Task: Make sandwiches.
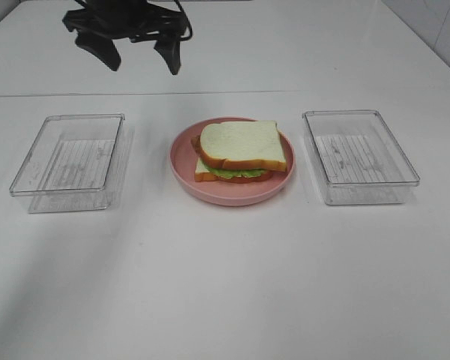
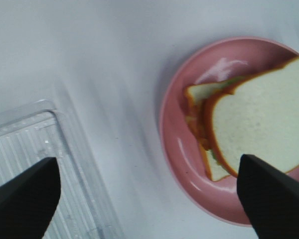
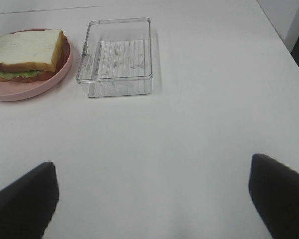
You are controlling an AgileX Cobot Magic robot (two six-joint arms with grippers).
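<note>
White table (image 1: 225, 285), three items on it.
Pink plate (image 1: 210, 191) in the middle, between left tray (image 1: 30, 180) and right tray (image 1: 405, 176).

White table (image 1: 225, 300); pale wall (image 1: 435, 22) behind.

On my overhead feed, the left gripper (image 1: 142, 60) is matte black, with angular bracket-like housing, two tapered dark fingers and a black cable looping off its side. On both wrist feeds I only get blurred black wedge-shaped fingertips (image 2: 274, 196) (image 3: 281, 196), with no markings I can read.
</note>
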